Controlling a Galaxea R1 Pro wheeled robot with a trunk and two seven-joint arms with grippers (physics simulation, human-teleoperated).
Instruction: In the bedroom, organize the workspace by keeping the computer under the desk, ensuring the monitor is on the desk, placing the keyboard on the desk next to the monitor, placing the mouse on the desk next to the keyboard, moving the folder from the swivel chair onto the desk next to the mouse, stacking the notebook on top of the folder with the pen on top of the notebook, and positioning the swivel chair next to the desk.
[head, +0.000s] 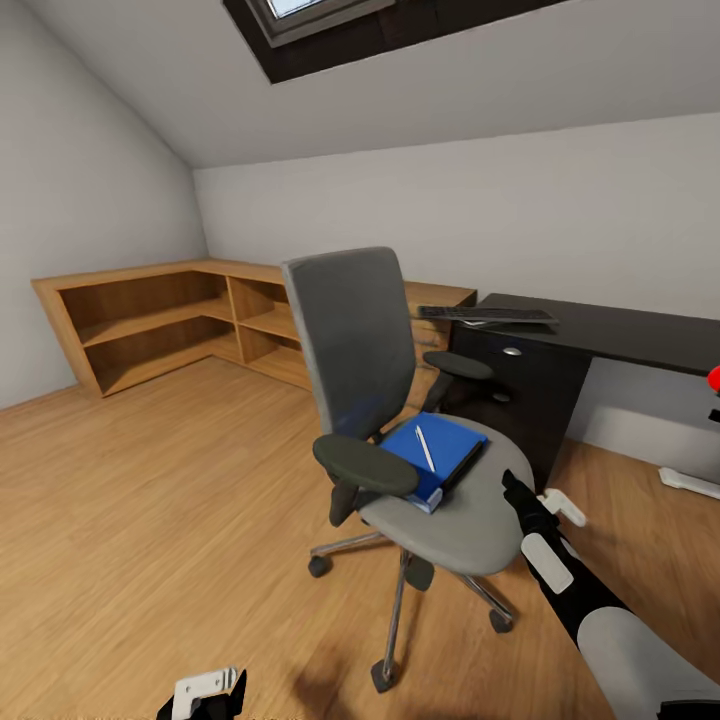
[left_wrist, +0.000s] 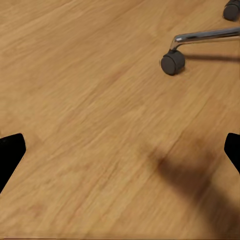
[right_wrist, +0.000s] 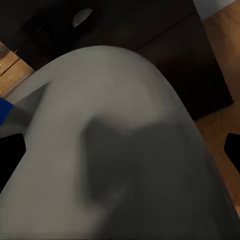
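The swivel chair (head: 350, 340) stands mid-room with its grey seat (right_wrist: 115, 130) turned side-on to the desk (head: 620, 335). On the seat lies the blue folder (head: 445, 450), and the pale pen (head: 425, 447) rests on top of it. The keyboard (head: 487, 314) sits on the desk's near corner above the black drawer pedestal (head: 520, 390). My right gripper (head: 542, 497) hovers open just over the seat's front-right edge, an edge of the folder (right_wrist: 4, 107) beside it. My left gripper (head: 205, 695) hangs open low over the wooden floor (left_wrist: 100, 100). The notebook, monitor, mouse and computer are hidden or out of view.
A low wooden corner shelf unit (head: 160, 320) runs along the far left walls. A chair caster (left_wrist: 172, 62) is near my left gripper. A flat white object (head: 690, 483) lies on the floor under the desk, and a red spot (head: 714, 378) shows at the right edge.
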